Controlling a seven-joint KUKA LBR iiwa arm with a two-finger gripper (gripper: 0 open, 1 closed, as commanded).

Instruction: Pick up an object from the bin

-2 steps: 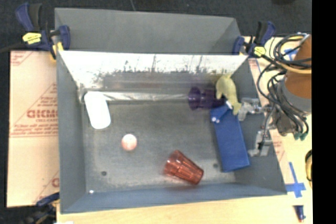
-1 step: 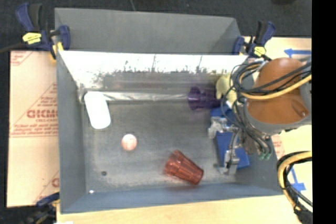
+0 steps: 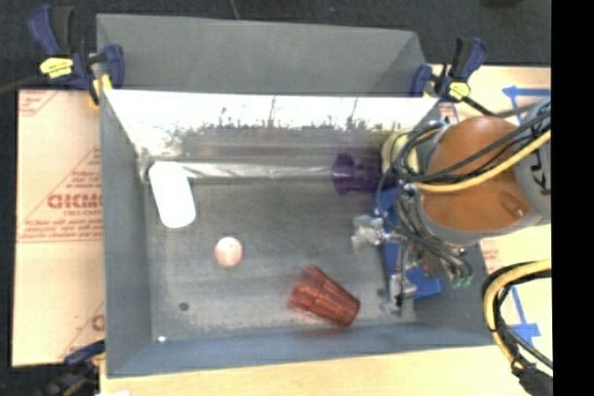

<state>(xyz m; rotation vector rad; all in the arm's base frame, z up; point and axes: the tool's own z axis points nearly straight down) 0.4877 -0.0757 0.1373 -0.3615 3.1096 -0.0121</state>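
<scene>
- At bin's right end: arm reaching in from the right, orange cover (image 3: pixel 469 176) on the wrist, yellow and black cables looped across it.
- Gripper (image 3: pixel 390 266) low over the floor of the bin (image 3: pixel 278 121), close to the right wall, nearer the front wall than the back.
- Spread or pressed together: cannot tell; metal parts and cables crowd the tip.
- Cannot tell whether anything is pinched.
- Blue piece (image 3: pixel 425 285) just right of the gripper, partly hidden by it; kind not clear, and cannot tell whether loose thing or robot part.
- Cup (image 3: pixel 323 297): red, ridged, lying on its side near the front wall, wider end toward the left.
- Nearest plain thing to the gripper: this cup, just to its left, apart from it, not touching.
- Purple piece (image 3: pixel 350 172): see-through, round-ended, at the foot of the back wall, just left of the cables and cover; beyond the gripper, apart from it.
- Ball (image 3: pixel 228 251): small, pale pink, alone on the floor left of centre, well apart from the gripper and from the cup.
- White oblong (image 3: pixel 173 196): rounded ends, lying at the back-left corner, close to the left wall, just beyond the ball, farthest from the gripper.
- Four loose things in all, spread out singly, none touching another.
</scene>
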